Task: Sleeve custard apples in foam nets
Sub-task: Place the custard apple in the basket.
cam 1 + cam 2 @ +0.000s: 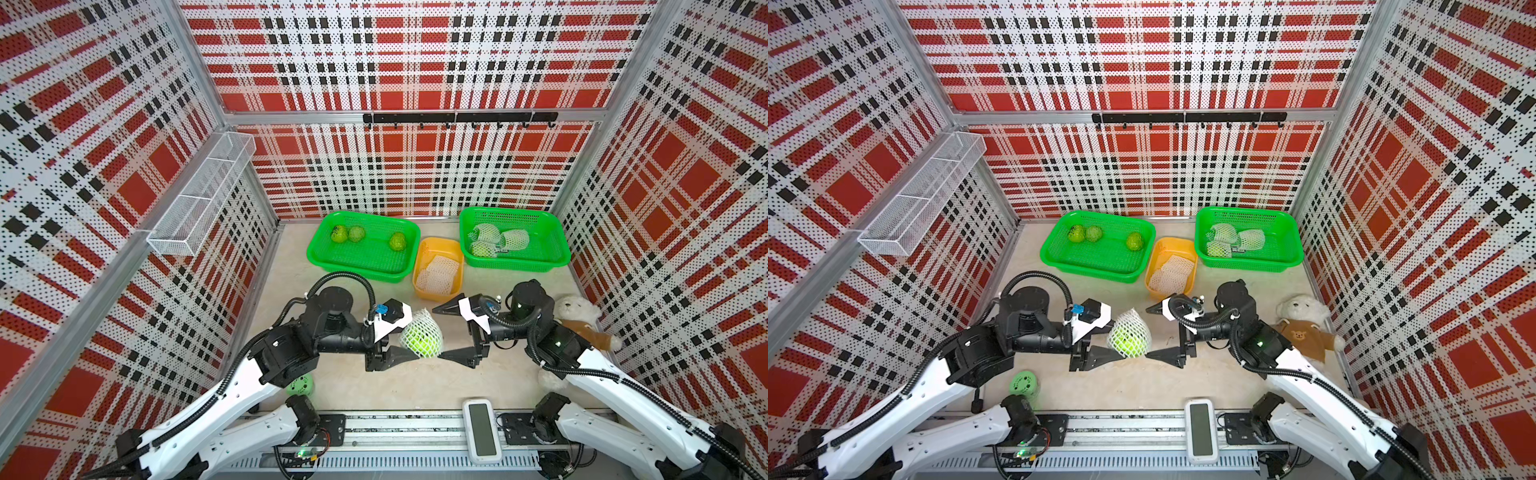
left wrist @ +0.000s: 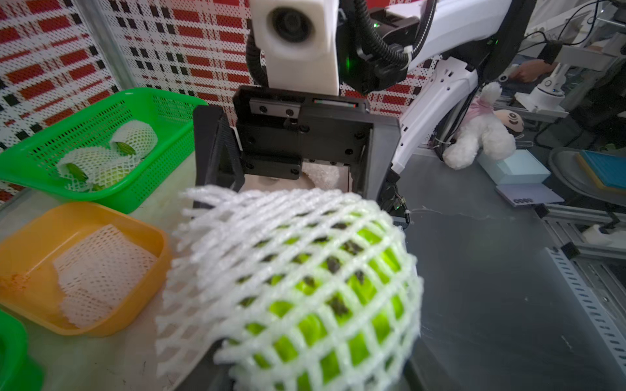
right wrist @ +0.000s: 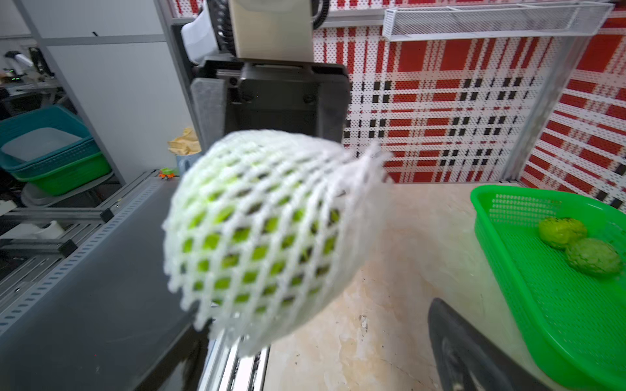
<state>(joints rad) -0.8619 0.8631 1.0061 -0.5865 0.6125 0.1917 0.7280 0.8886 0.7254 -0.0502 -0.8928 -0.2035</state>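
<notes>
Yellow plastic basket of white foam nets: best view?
A top view: the whole yellow plastic basket and the white foam nets inside show unobstructed from above, alike in both top views. The left wrist view shows the basket closer but crops one side. The right wrist view misses it.

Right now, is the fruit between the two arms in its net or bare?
In its net: the white foam net wraps the custard apple, green skin showing through the diamond holes.

beige tabletop [image 1: 374, 386] carries 2 green baskets [image 1: 361, 270] [image 1: 515, 264], orange tub [image 1: 438, 245], plush bear [image 1: 577, 309], green ball [image 1: 300, 384].
</notes>
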